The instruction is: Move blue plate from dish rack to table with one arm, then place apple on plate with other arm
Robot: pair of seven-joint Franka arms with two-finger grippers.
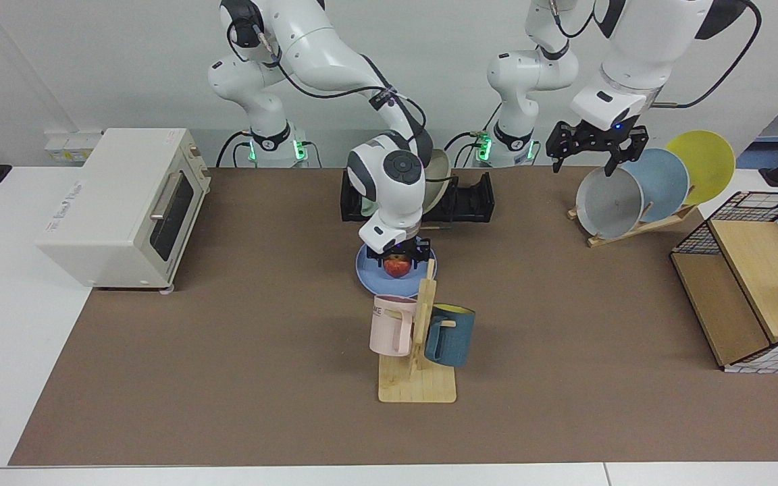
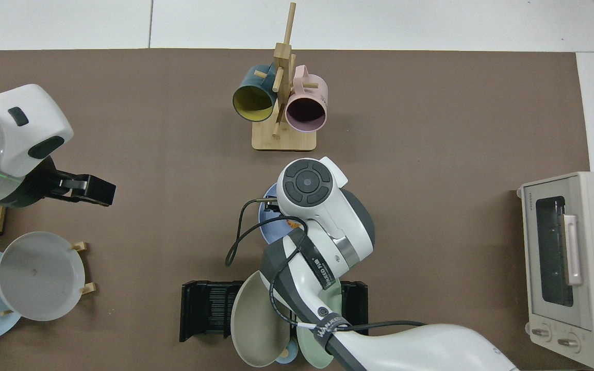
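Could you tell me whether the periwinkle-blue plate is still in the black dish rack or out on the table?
Out: the round periwinkle-blue plate lies flat on the brown mat, in front of the black slotted dish rack.

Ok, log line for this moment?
right gripper: at apple, on blue plate | left gripper: open, waiting above grey plate
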